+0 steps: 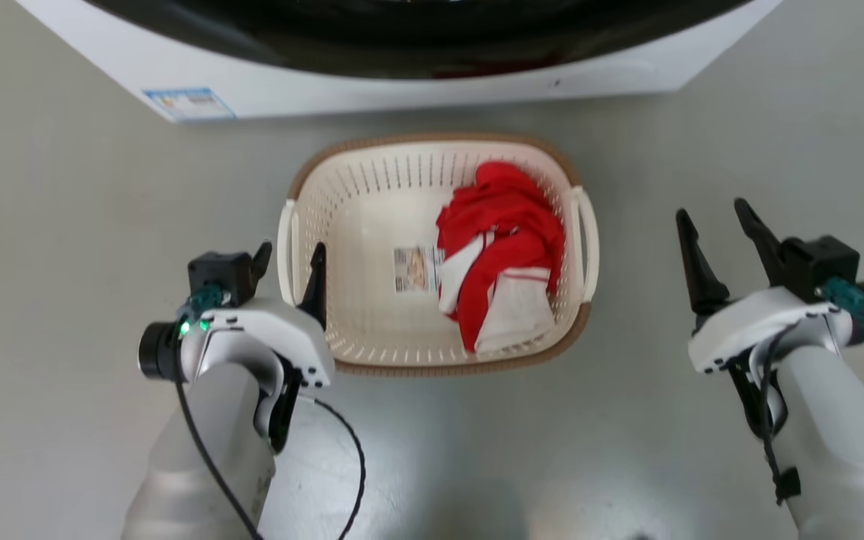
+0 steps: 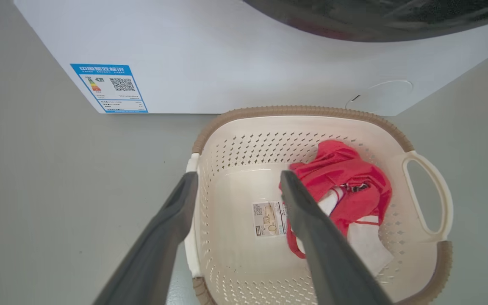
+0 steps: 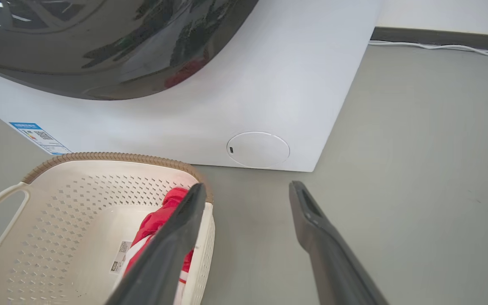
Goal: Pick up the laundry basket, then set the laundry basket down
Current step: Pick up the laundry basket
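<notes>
Nearest, the left gripper is spread astride the left white handle of the small cream-white perforated plastic laundry basket on the grey floor, though contact is hard to tell; the right gripper, also spread, hangs well apart from the right handle. Lifting by that one side would likely tip the basket and slide the crumpled red-and-white garment out. Floor lies open on both sides, but the brown far rim sits near the white washing machine, leaving little room forward.
</notes>
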`<state>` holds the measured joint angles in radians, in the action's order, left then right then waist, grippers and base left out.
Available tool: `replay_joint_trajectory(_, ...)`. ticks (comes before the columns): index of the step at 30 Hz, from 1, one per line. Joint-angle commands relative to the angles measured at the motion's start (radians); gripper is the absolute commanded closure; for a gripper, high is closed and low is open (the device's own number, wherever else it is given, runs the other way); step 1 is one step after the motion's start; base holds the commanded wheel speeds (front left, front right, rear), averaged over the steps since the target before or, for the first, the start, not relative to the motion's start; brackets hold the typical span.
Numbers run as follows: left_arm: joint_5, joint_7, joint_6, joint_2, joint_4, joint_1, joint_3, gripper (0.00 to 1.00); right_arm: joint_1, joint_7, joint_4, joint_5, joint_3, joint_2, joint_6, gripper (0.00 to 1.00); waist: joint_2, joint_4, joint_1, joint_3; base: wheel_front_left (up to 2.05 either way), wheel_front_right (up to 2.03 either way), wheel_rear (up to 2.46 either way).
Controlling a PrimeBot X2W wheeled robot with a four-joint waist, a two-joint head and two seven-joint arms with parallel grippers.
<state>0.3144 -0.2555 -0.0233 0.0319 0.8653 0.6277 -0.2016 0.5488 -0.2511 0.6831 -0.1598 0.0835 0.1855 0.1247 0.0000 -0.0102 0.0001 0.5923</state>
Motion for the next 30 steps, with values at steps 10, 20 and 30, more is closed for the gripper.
replay_joint_trajectory(10, 0.006, -0.006, 0.043, 0.018, 0.077, 0.133, -0.011, 0.00, 0.072, -0.011, 0.005, -0.024, 0.072, -0.013, 0.006, 0.00, 0.0000, 0.005, 0.0000, 0.150, 0.00, 0.00, 0.00)
replay_joint_trajectory(20, -0.020, -0.006, 0.064, 0.019, 0.122, 0.191, 0.002, 0.00, 0.092, -0.011, 0.004, -0.034, 0.110, -0.015, 0.006, 0.00, 0.0000, 0.012, 0.0000, 0.206, 0.00, 0.00, 0.00)
replay_joint_trajectory(30, -0.030, -0.006, 0.061, 0.019, 0.140, 0.222, -0.007, 0.00, 0.127, -0.011, 0.030, -0.039, 0.128, -0.021, 0.006, 0.00, 0.0000, 0.027, 0.0000, 0.261, 0.00, 0.00, 0.00)
